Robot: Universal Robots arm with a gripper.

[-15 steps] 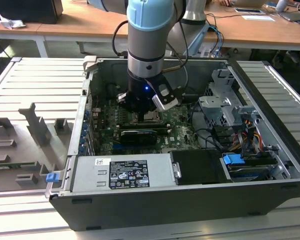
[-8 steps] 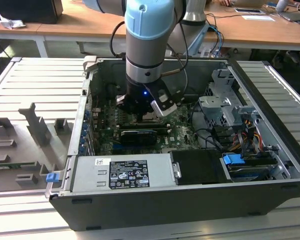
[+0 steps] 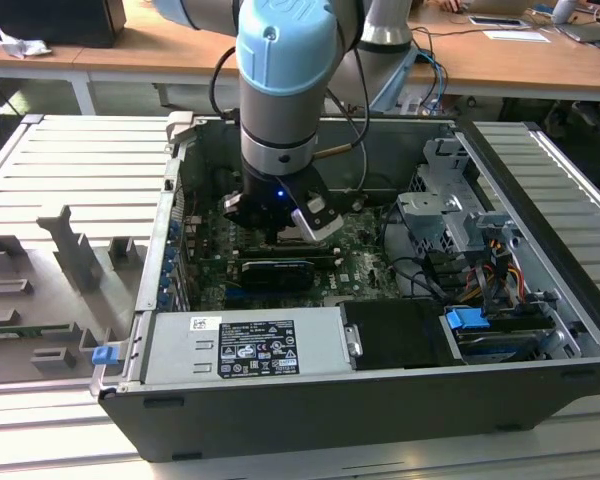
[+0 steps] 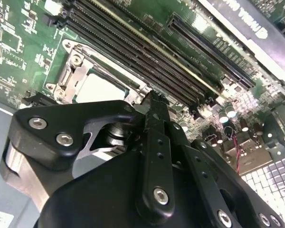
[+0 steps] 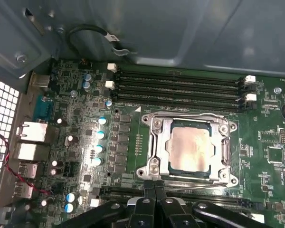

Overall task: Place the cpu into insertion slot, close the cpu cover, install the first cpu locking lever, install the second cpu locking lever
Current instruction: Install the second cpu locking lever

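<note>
Your gripper sits low inside the open computer case, and in the first wrist view its two black fingers are pressed together with nothing between them, so you can take it as closed and empty, its tips just at the near edge of the insertion slot. Just beyond the tips you see a thin silvery lever lying along that near edge of the socket; whether it is hooked under its catch I cannot tell. Next comes the cpu, already seated flat in the slot, its pale metal top showing square through the opening of the cpu cover, which lies down over it and frames it on all sides. So the first two steps look done to me: chip in, cover closed. What is left, as far as you can judge from here, is the locking levers; your fingertips are right beside the near one, which suggests that this step is in hand, though not clearly finished. In the second wrist view the same cpu peeks out past the gripper body, beside the long black memory slots. Farther on, in the first wrist view, those memory slots run behind the socket, and beyond them stands the grey case wall with a looped black cable.
</note>
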